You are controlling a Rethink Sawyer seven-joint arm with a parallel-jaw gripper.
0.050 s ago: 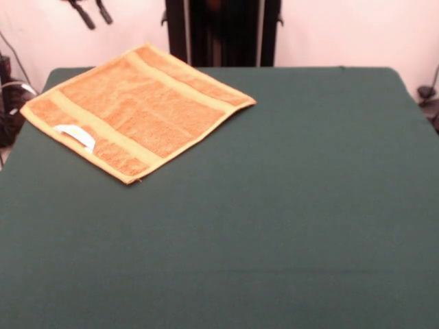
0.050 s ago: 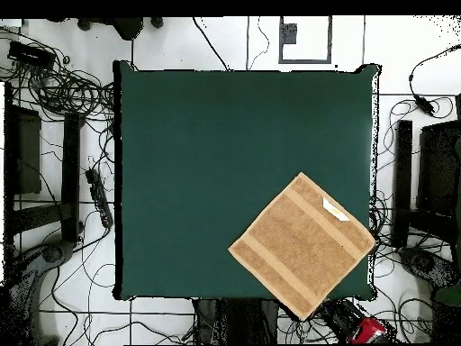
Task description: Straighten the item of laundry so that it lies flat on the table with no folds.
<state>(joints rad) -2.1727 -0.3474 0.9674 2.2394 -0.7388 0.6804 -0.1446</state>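
The item of laundry (image 1: 134,110) (image 2: 302,245) is an orange-tan towel with paler bands and a white label (image 1: 75,134). It lies spread out, turned diamond-wise, on one corner of the dark green table (image 1: 288,205) (image 2: 198,162). No fold shows in it. One corner reaches past the table's edge on the robot's side. My gripper (image 1: 96,15) is drawn back above and behind the towel; only its two black tips show at the top edge, open with nothing between them. In the overhead view a red part of the arm (image 2: 365,326) and the black gripper show, just off that table corner.
Cables (image 2: 72,90) and dark stands (image 2: 22,153) lie on the floor around the table. The black pedestal (image 1: 223,31) rises behind the far edge. More cables and gear (image 1: 10,96) sit beside the towel's side of the table.
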